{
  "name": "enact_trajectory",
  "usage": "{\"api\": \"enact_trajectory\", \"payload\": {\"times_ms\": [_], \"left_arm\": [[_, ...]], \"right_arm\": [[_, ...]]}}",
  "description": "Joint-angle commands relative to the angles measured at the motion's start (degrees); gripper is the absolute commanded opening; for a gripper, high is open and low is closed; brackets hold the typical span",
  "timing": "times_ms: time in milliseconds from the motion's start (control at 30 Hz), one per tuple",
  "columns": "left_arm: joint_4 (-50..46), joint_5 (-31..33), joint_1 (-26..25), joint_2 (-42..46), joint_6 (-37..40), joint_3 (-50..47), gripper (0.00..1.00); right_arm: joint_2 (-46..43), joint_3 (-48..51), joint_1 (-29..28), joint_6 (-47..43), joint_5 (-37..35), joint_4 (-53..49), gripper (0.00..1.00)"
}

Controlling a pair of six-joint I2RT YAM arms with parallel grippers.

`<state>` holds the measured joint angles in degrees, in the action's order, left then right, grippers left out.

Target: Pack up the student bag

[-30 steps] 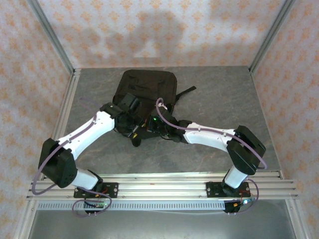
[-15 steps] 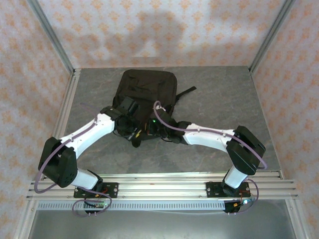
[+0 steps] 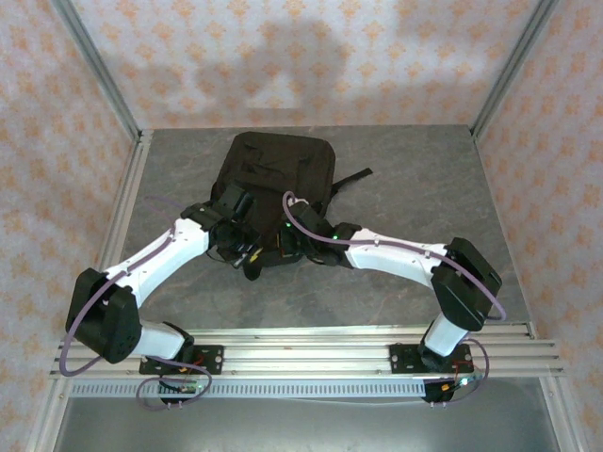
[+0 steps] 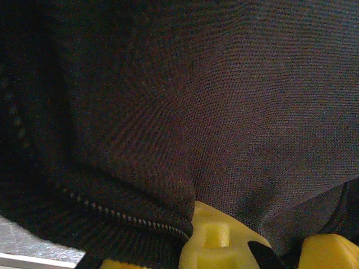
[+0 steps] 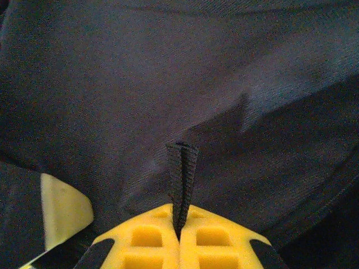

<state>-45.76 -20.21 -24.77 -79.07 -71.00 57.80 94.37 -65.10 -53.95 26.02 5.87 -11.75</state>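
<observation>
Two-fingered right claw [image 5: 179, 217] pinches student bag [image 5: 168, 84] webbing [image 5: 182, 179].

No text, label, brand, number or sign is showing clearly enough to read, neither on the student bag [image 3: 275, 174] nor anywhere around it
</observation>
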Motion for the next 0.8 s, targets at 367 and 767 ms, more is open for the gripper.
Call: {"api": "enact_trajectory", "payload": {"times_ms": [367,767], "left_arm": [[-14.0,3.9,1.6,2.3,8.9,0.4,0.00],[-20.4,8.2,2.2,3.1,19.2,3.3,0.00]], "right_arm": [[-1.8,-1.7,-0.8,-9.0,-22.2,-9.4,0.00],[-1.6,0.4,7.4,-10.6,-15.2,-3.7,0.00]]}}
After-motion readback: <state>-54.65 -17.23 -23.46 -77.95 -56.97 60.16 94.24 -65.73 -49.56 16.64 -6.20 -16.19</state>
